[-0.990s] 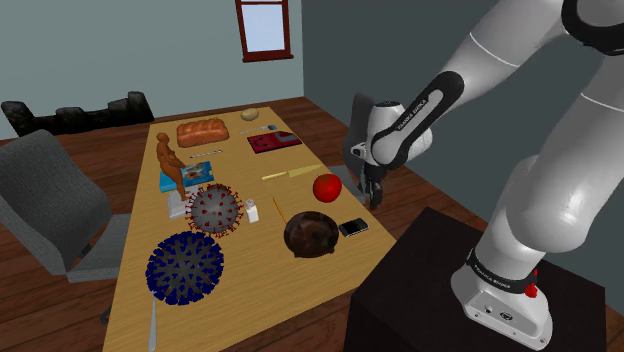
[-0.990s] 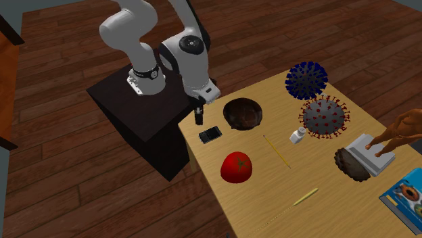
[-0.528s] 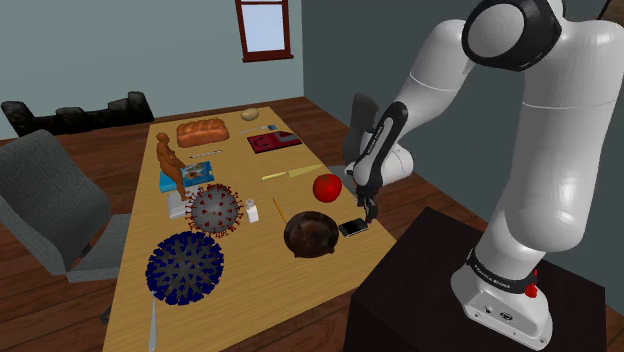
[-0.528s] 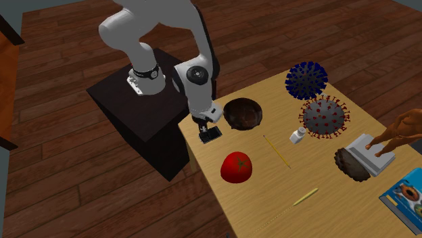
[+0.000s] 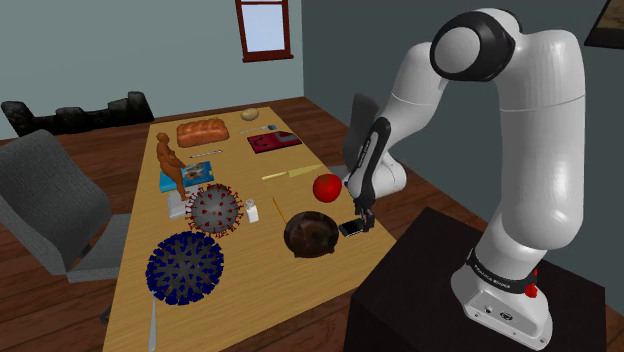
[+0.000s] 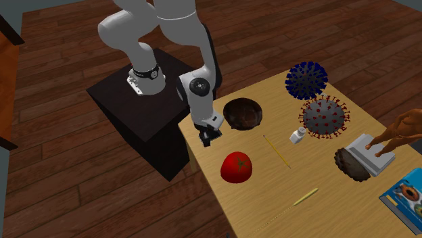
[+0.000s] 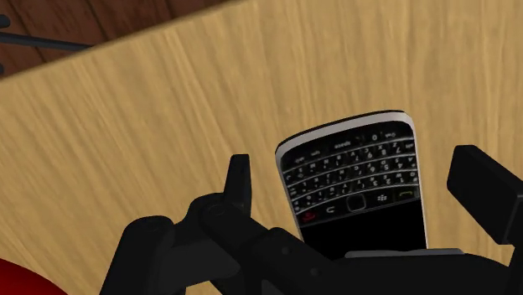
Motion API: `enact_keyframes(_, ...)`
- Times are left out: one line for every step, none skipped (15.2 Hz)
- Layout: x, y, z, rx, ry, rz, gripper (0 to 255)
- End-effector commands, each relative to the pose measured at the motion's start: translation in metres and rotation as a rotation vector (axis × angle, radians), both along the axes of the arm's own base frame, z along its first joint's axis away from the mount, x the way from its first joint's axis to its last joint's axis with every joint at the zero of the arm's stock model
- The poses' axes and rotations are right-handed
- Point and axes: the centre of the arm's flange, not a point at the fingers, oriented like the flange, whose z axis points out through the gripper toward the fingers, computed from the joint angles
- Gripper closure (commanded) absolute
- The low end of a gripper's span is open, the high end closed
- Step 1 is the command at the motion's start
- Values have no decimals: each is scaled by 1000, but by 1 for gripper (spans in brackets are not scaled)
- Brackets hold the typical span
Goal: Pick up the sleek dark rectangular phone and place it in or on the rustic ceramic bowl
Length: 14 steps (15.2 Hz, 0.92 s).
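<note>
The phone [image 7: 356,180] is black with a small keyboard and a silver rim. It lies flat on the wooden table, close to the edge by the stand. My gripper [image 7: 360,168] is open and low over it, one finger [image 7: 240,180] on each side, neither touching it. In the shoulder view the gripper [image 5: 362,218] hangs at the phone [image 5: 350,229], just right of the dark brown bowl [image 5: 311,234]. From the second exterior view the gripper [image 6: 207,137] covers most of the phone [image 6: 212,134]; the empty bowl [image 6: 243,113] sits up and to the right of it.
A red round fruit [image 5: 327,187] lies beyond the phone. Past the bowl lie a thin stick [image 5: 280,210] and a small white bottle [image 5: 253,211]. A grey red-spiked ball [image 5: 215,209] and a blue spiked ball [image 5: 184,267] sit further left. The dark stand [image 5: 440,290] adjoins the table edge.
The arm has folded down and the gripper has dropped from above the table's edge to straddle the phone. The phone and bowl have not moved.
</note>
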Motion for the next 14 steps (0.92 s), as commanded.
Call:
enact_keyframes(-2,0,-7,0,0,0,0)
enact_keyframes(-2,0,-7,0,0,0,0)
enact_keyframes(-2,0,-7,0,0,0,0)
enact_keyframes(-2,0,-7,0,0,0,0)
enact_keyframes(-2,0,-7,0,0,0,0)
enact_keyframes(-2,0,-7,0,0,0,0)
enact_keyframes(-2,0,-7,0,0,0,0)
enact_keyframes(-2,0,-7,0,0,0,0)
enact_keyframes(-2,0,-7,0,0,0,255)
enact_keyframes(-2,0,-7,0,0,0,255)
enact_keyframes(-2,0,-7,0,0,0,255)
enact_keyframes(-2,0,-7,0,0,0,255)
enact_keyframes(-2,0,-7,0,0,0,255)
enact_keyframes(-2,0,-7,0,0,0,255)
